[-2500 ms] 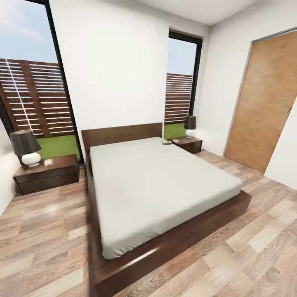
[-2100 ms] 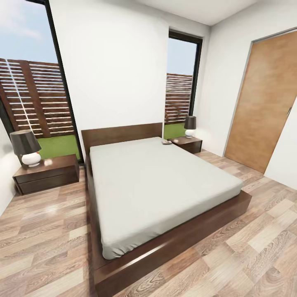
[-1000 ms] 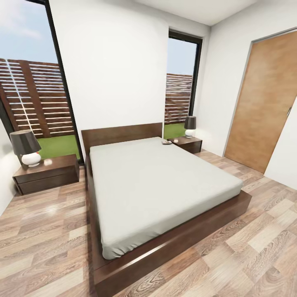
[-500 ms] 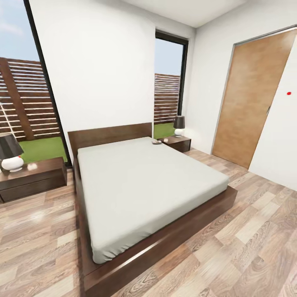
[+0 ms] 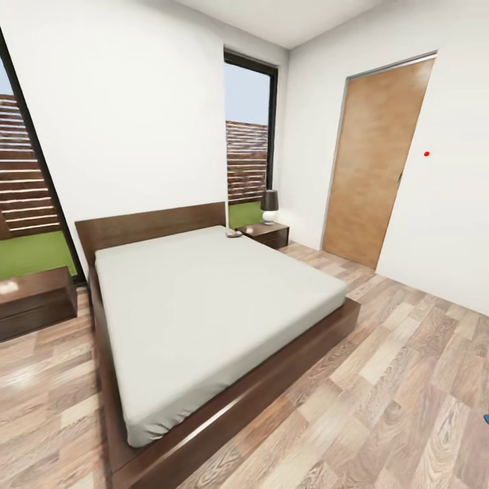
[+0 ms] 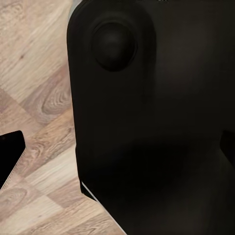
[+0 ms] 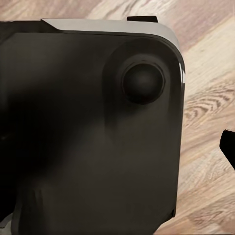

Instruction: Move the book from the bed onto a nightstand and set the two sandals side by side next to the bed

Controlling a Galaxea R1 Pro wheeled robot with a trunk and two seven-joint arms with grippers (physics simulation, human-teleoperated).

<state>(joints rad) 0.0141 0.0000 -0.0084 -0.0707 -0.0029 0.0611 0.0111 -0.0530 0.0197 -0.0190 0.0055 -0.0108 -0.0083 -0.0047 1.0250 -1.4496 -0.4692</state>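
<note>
We are surveying the bedroom: the bed (image 5: 204, 305) and far nightstand (image 5: 268, 234) are located. Finger state cannot be determined. Next: locate book and sandals.

You're facing white walls (image 5: 136, 115), wood-plank floor (image 5: 407, 380), tall dark-framed window (image 5: 249, 136) w/ slatted fence outside, light-brown door (image 5: 373, 159) on the right, small dark-shade lamp (image 5: 269, 205) in far corner.

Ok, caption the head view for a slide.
Bedroom: bed between two nightstands, wooden door at right, plank floor.
</note>
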